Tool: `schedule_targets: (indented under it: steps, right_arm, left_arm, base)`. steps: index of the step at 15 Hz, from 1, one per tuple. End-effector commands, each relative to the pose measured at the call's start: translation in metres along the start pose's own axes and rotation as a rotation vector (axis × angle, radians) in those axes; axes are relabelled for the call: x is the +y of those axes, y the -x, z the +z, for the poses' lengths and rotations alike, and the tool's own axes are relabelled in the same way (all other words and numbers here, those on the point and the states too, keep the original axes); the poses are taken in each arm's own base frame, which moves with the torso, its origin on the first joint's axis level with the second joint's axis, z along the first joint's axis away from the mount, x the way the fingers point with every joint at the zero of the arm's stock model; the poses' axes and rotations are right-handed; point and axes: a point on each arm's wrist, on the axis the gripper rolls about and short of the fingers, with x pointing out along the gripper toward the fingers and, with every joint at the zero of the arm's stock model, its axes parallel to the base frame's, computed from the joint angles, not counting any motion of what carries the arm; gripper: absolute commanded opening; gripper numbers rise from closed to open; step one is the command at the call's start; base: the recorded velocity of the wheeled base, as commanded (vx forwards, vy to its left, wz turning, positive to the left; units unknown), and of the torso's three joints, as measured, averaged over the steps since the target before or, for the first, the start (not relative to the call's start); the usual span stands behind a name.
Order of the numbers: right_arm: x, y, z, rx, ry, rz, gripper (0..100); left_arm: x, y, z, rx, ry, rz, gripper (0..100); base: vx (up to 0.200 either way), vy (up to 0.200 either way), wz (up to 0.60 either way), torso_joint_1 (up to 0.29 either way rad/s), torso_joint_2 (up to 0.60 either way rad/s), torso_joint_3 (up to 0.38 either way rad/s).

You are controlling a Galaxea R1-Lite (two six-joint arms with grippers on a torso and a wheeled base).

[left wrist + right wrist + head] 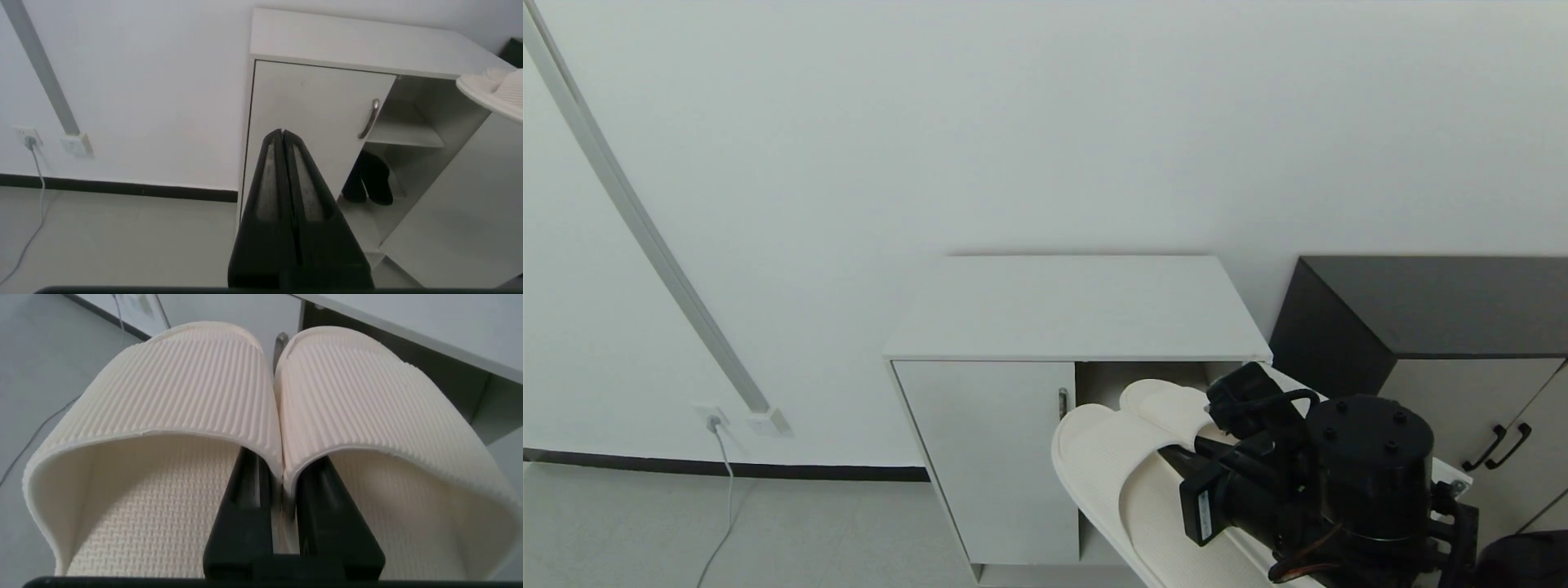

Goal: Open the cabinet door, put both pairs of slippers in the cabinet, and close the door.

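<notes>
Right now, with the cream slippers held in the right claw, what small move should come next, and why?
Probably ease the right claw forward to carry the cream slippers into the cabinet. Its right side stands open, the toes face the opening, and the dark pair sits lower inside.

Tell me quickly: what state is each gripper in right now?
Left gripper: shut, holding nothing.
Right gripper: shut on the pair of cream slippers, pinching their inner sides together.
</notes>
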Motion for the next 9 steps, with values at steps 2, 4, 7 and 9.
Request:
schedule_targets:
  steps: [2, 4, 7, 9]
  right_arm:
    - [-0.0001, 0.0, -0.0014, 0.005, 0.001, 0.0, 0]
    - [-0.0002, 0.0001, -0.0018, 0.007, 0.001, 0.0, 0]
    - [-0.0003, 0.0003, -0.0022, 0.008, 0.002, 0.0, 0]
    - [-0.0003, 0.0003, -0.0022, 0.008, 0.002, 0.0, 0]
  left_arm:
    - [0.0, 0.0, 0.0, 0.0, 0.0, 0.001, 0]
    - [0.0, 0.0, 0.0, 0.0, 0.001, -0.001, 0]
    - [0.0, 0.0, 0.0, 0.0, 0.001, 0.001, 0]
    - [0.0, 0.0, 0.0, 0.0, 0.001, 0.001, 0]
  base:
    - [0.0, 0.0, 0.0, -0.151, 0.34, 0.19]
    - [0.0, 0.0, 0.0, -0.156, 0.36, 0.195]
    - [0.0, 0.0, 0.0, -0.165, 0.38, 0.214]
    - [0.0, 0.0, 0.0, -0.188, 0.43, 0.251]
